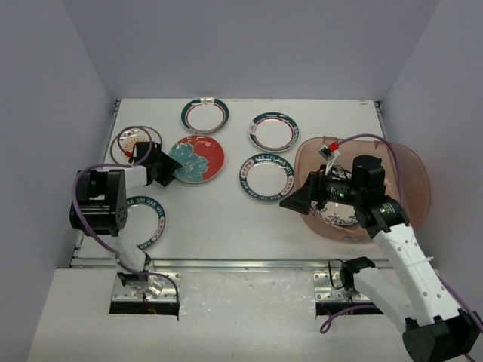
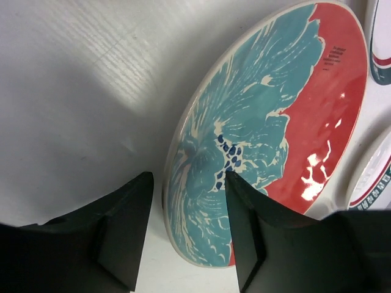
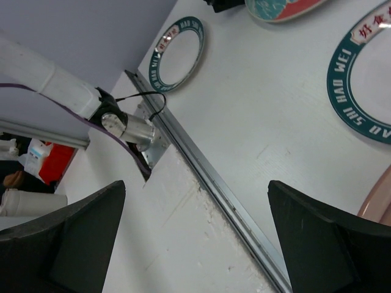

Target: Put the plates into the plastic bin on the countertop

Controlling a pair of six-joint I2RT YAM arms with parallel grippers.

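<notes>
Got left gripper (image 2: 188,183) spread open astride the red floral plate (image 2: 287,116) rim, flat on the countertop (image 1: 226,226), well apart from the plastic bin (image 1: 411,162). Shallow pinch on glossy glaze, so could slip mid-lift. Right gripper (image 3: 195,195) open and empty too, crowding the bin's edge.

Red floral plate (image 2: 317,110): glazed ceramic, glossy, with sharp white highlights on the red. Teal-rimmed plate (image 1: 267,178): the same shiny glaze. Bench (image 2: 79,91): white, matt, with a faint fine grain and a few scuffs. Bench front edge (image 1: 249,263): bare metal strip with a dull brushed sheen. Plastic bin (image 1: 413,167): translucent brownish-pink plastic, smooth, slightly glossy. Left pincer (image 2: 189,183) fingers (image 2: 122,232): black, matt, smooth, plastic-looking. Right arm casing (image 1: 411,264): white, smooth.
</notes>
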